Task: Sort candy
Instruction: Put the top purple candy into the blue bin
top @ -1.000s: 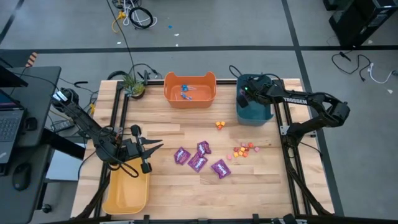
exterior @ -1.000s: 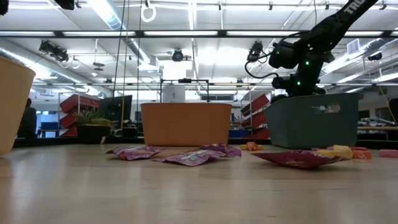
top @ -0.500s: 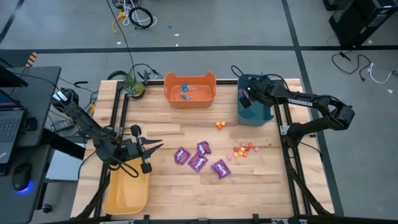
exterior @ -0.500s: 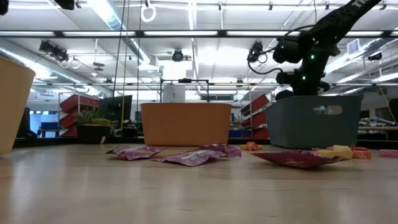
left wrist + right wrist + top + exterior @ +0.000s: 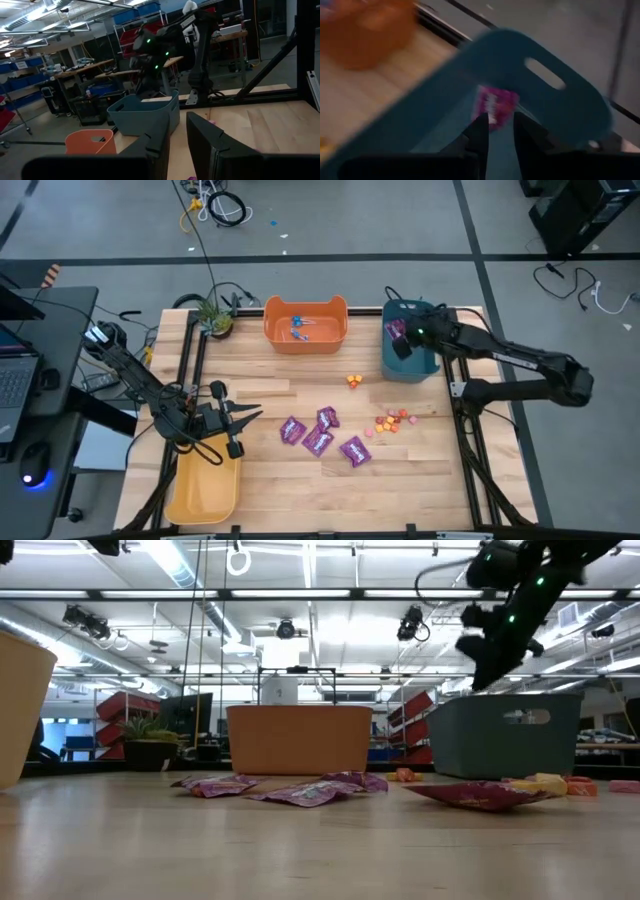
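- Table (image 5: 300, 480): we see four purple packets (image 5: 320, 435) mid-table, small orange and pink pieces (image 5: 392, 421) right of them, three more near the teal bin (image 5: 405, 365).
- Orange bin (image 5: 305, 332) holds blue lollipops (image 5: 298, 328); yellow bin (image 5: 205, 490) sits front-left.
- Right claw (image 5: 398, 338) has risen above the teal bin since a second ago. Its fingers stand narrowly apart with nothing visibly between them; a purple packet (image 5: 495, 104) lies below in the bin, so we judge one packet sorted.
- Left claw (image 5: 255, 414) waits over the yellow bin, parted a little, empty.
- The right wrist and high views show inside the bin; the low view hides it.
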